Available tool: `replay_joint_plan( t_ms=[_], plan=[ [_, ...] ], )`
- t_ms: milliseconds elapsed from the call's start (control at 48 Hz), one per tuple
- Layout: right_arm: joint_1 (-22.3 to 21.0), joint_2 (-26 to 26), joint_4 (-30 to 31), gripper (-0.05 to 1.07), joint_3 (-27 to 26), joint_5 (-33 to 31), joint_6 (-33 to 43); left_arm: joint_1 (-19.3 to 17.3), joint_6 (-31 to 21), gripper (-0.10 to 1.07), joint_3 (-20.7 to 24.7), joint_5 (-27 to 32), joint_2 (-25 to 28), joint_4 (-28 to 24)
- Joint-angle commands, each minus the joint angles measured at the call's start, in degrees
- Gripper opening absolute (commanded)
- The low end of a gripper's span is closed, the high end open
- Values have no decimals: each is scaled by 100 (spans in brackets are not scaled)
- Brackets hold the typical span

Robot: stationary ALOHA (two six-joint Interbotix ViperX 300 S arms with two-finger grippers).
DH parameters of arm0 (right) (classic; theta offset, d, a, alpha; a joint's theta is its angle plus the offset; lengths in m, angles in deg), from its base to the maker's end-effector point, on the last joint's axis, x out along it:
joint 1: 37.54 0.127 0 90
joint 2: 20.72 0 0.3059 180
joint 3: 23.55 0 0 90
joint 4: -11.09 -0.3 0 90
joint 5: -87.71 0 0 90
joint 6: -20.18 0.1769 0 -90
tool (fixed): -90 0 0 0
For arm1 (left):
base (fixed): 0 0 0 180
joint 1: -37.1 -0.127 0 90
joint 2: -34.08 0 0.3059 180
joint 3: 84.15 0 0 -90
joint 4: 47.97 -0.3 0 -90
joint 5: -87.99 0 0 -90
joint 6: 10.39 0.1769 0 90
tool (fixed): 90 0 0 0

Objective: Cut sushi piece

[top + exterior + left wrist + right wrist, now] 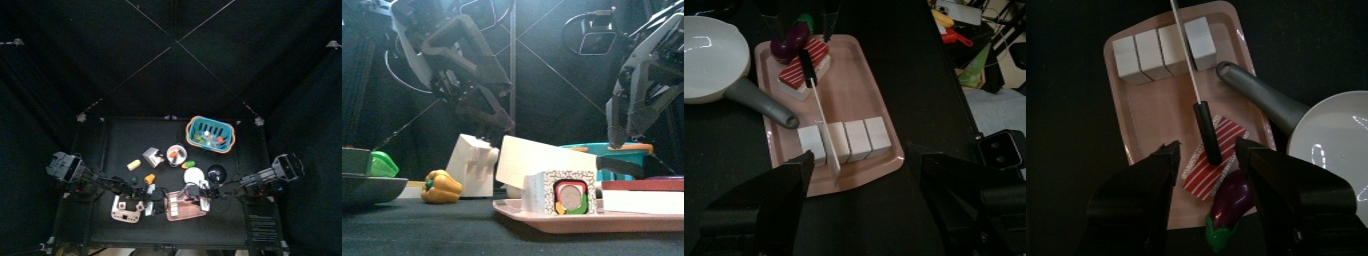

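Note:
A row of white sushi pieces (pixel 855 136) (pixel 1156 52) lies at one end of the pink tray (pixel 871 90) (pixel 1126 120). A knife rests on the tray with its thin blade (pixel 1181 50) across the row and its black handle (pixel 1211 132) (pixel 804 68) pointing away from it. My right gripper (pixel 1216 190) is open above the handle's end, one jaw on each side, not touching it. My left gripper (pixel 871 198) hovers open just off the sushi end of the tray. The front view shows a sushi piece (pixel 567 194) end-on.
A red-and-white striped piece (pixel 1213 168) and a purple eggplant (pixel 1235 200) lie on the tray by the knife handle. A white bowl (pixel 711 58) with a grey handle (pixel 767 100) borders the tray. A teal basket (pixel 210 130), a white box (pixel 473 165) and a yellow pepper (pixel 440 186) stand farther off.

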Motion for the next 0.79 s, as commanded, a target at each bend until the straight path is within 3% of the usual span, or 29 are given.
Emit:
replay_joint_plan(
  t_ms=[0,458,771],
  plan=[
    [9,79,-9,84,-123,9,0,9,18,102,114,-9,-62,35],
    [9,79,-18,84,-141,-88,0,-53,141,102,229,378,-105,-18],
    [18,70,-70,84,-141,-141,0,-18,202,102,677,949,-97,-686]
  ],
)
